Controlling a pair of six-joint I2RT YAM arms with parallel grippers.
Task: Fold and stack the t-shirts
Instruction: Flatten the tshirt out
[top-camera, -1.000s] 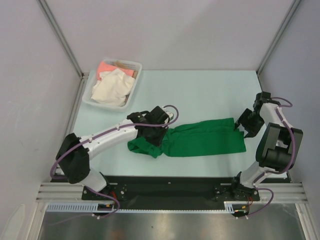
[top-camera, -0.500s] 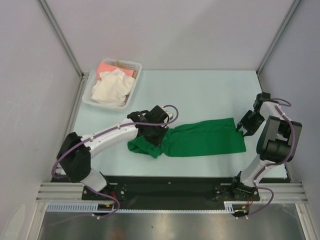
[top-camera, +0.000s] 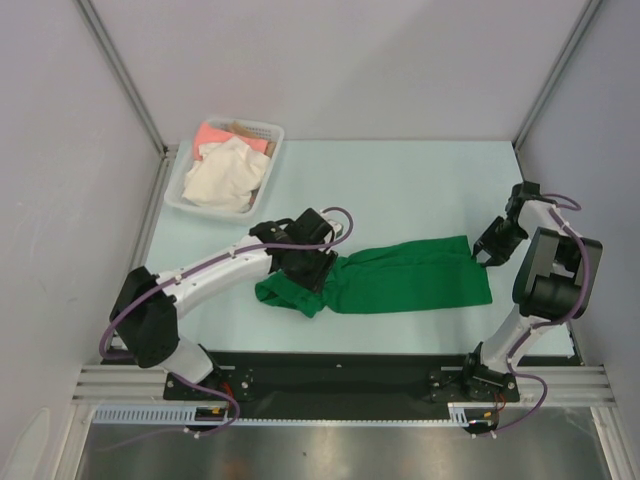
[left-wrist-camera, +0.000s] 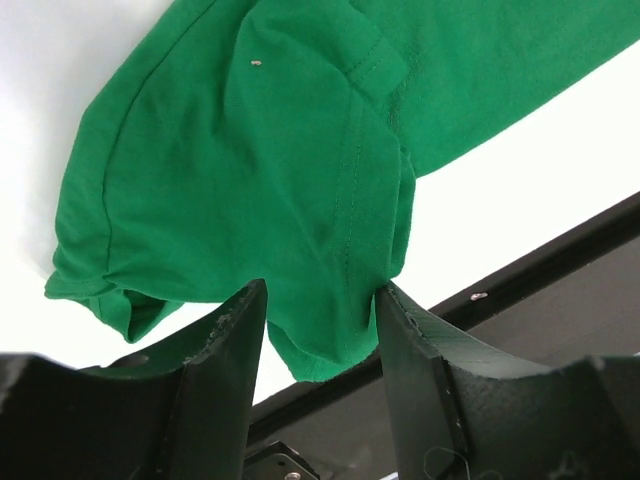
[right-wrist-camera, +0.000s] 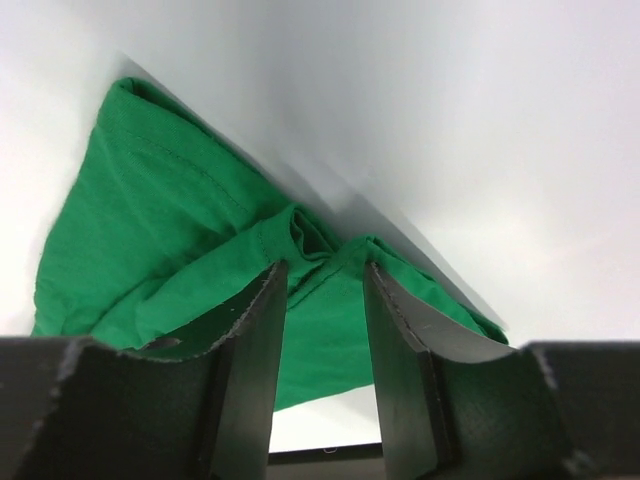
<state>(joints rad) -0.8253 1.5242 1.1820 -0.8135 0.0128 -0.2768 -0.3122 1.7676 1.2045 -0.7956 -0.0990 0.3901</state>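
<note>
A white plastic lattice basket sits at the far left corner of the table, turned a little askew to its edges. The tabletop is a pale mint colour. Along its near edge runs a black base plate, then a silver rail, and in front of that a sheet of brushed metal. Plain grey panels close in the far side and both flanks, with slanting aluminium posts at the two far corners.
</note>
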